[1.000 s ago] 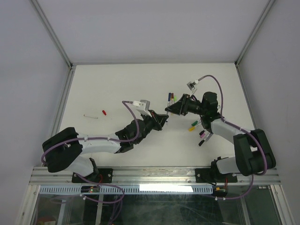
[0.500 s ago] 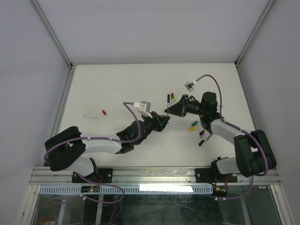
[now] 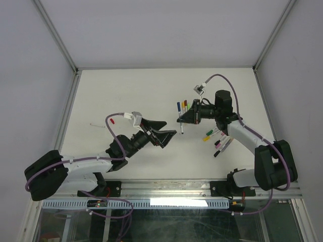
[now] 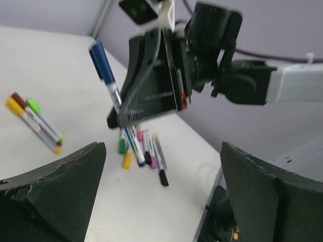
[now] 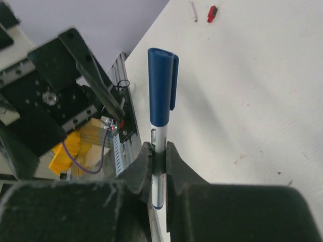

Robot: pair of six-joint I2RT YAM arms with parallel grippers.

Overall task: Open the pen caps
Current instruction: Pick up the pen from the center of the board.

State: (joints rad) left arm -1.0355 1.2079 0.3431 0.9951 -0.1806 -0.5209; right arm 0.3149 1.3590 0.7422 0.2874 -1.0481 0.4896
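My right gripper [image 3: 180, 120] [image 5: 159, 147] is shut on the white barrel of a blue pen [image 5: 158, 151], held above the table with its blue cap [image 5: 160, 85] [image 3: 178, 107] [image 4: 101, 59] on and pointing away from the fingers. My left gripper [image 3: 166, 133] [image 4: 161, 201] stands wide open just left of that pen, with nothing between its fingers. One loose red cap [image 3: 111, 121] [image 5: 212, 12] lies at the far left beside a thin bare barrel [image 3: 97, 124]. Capped pens [image 3: 185, 106] lie behind the right gripper, and several more pens [image 3: 217, 138] [image 4: 144, 148] under the right arm.
White table [image 3: 131, 91] with grey walls on three sides and a metal rail [image 3: 161, 189] along the near edge. The two arms face each other at mid-table, the purple cables looping above them.
My left gripper has opened wide and drawn back to the left, away from the blue pen. My right gripper has closed on the pen's barrel and holds it alone.
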